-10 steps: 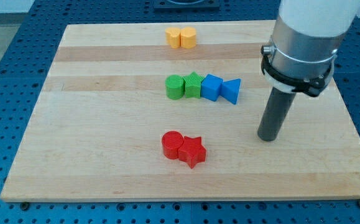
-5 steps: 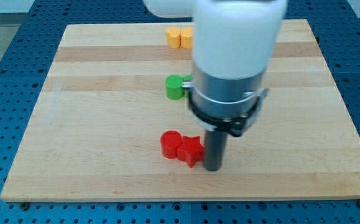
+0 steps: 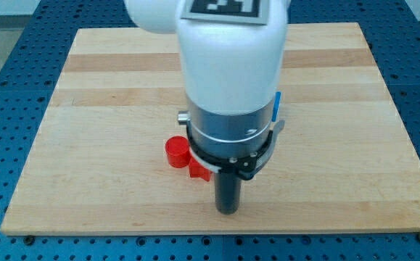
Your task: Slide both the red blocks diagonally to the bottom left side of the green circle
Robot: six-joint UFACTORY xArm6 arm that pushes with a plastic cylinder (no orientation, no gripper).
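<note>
With a dark rod fitted, my tip [image 3: 228, 209] is sitting just right of the part-hidden second red block [image 3: 197, 170] beside the red cylinder [image 3: 177, 152] on the tabletop [image 3: 86, 109], so I'm judging it's clear of both and not pushing them now.

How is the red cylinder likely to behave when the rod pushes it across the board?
The red cylinder stands squat on its flat end, so it probably slides rather than rolls or tips. It looks like small, rigid plastic, likely light. Pushed off-centre by my tip, its round side may let it slip aside.
</note>
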